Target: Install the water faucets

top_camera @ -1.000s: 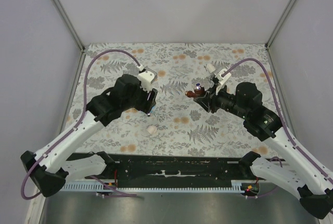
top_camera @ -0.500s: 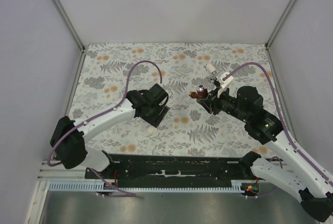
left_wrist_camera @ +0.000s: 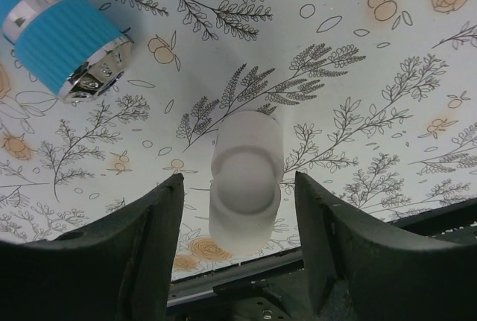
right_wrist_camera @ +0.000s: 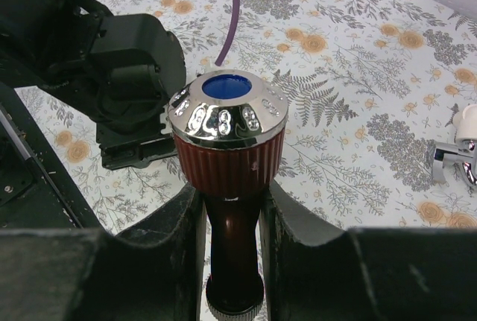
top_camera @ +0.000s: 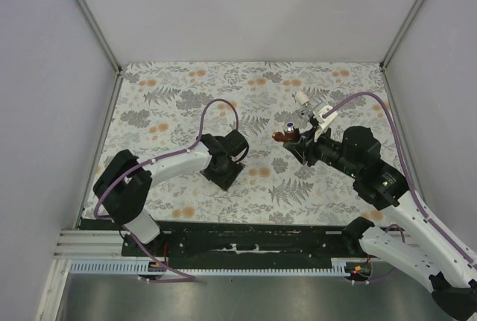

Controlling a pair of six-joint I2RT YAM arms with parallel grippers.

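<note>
My right gripper (right_wrist_camera: 231,213) is shut on the stem of the reddish-brown water faucet (right_wrist_camera: 227,150). It holds the faucet clear of the mat, chrome-capped knob up; from above this faucet (top_camera: 286,133) sits right of centre at the gripper (top_camera: 293,142). My left gripper (left_wrist_camera: 237,205) is open and points down at the mat. A small white plastic fitting (left_wrist_camera: 246,179) lies between its fingers with a gap on each side. A blue faucet (left_wrist_camera: 63,38) lies at the upper left of the left wrist view. In the top view the left gripper (top_camera: 223,170) hides both.
A white-silver faucet (top_camera: 302,100) lies on the floral mat (top_camera: 335,90) behind the right gripper, and shows at the right edge of the right wrist view (right_wrist_camera: 456,153). The black rail (top_camera: 246,239) runs along the near edge. Grey walls enclose the mat.
The left arm has folded and lowered its gripper over the white fitting. The right arm has barely moved, still holding the reddish-brown faucet.
</note>
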